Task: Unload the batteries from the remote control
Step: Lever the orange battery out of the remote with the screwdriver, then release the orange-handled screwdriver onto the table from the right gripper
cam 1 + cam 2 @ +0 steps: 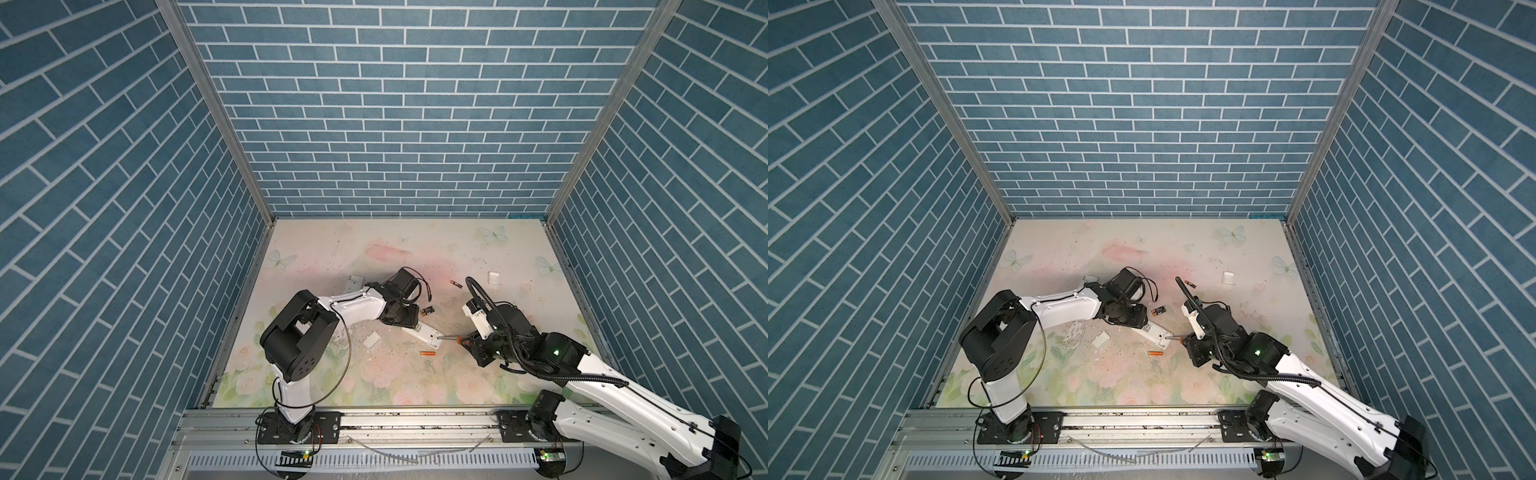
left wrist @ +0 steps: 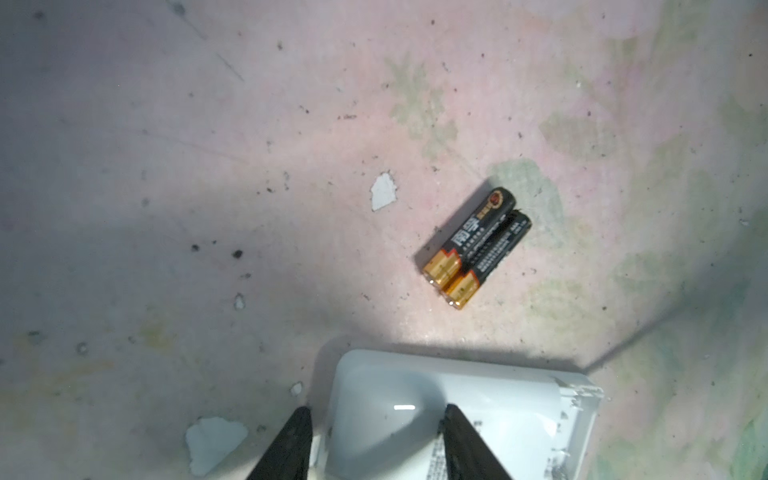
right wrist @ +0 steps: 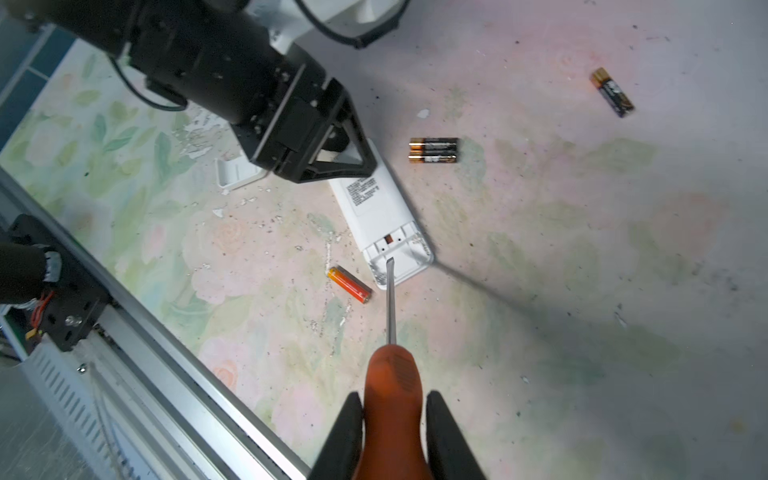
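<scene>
While four batteries (image 3: 433,145) lie loose on the worktop (image 3: 582,249) near the open remote control (image 3: 382,208), the right end effector (image 3: 394,394) grips a screwdriver (image 3: 392,370), tip at its bay; the left end effector (image 2: 378,409) straddles the far end, grip unclear.

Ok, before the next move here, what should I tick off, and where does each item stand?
1. Tool grip: right gripper is shut on the orange-handled screwdriver. Ok.
2. Tool placement: the screwdriver's tip sits inside the open battery compartment of the white remote control. Ok.
3. Compartment contents: it looks empty in the right wrist view. Ok.
4. Remote held steady: the left gripper has its fingers either side of the remote's far end, but whether they touch it is unclear. Cannot tell.
5. Cells outside the remote: black pair, single black cell and orange cell. Ok.
</scene>
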You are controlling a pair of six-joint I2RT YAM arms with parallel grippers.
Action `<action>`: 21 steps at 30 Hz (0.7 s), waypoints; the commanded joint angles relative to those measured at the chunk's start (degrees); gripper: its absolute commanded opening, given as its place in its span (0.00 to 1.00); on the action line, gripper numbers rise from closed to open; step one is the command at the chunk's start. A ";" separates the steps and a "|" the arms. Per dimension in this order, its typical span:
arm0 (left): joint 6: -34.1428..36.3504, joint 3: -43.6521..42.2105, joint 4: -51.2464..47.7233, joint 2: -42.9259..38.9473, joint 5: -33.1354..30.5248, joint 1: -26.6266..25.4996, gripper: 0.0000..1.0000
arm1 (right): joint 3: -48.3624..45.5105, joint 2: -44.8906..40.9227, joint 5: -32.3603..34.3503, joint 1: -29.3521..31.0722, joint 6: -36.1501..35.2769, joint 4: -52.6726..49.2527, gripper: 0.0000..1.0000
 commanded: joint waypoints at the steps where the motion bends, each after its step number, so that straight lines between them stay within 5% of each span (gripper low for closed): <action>1: -0.06 -0.96 -2.27 -2.37 -2.11 0.75 0.55 | 4.35 1.44 8.81 -0.52 4.42 -1.39 0.00; 10: 0.75 -0.34 1.45 -11.07 -3.10 2.83 0.62 | 1.05 6.98 10.79 -14.48 3.86 17.80 0.00; 21: 1.54 -3.09 3.97 -20.18 -4.59 4.91 0.64 | 9.29 37.08 12.13 -24.02 -2.20 41.64 0.00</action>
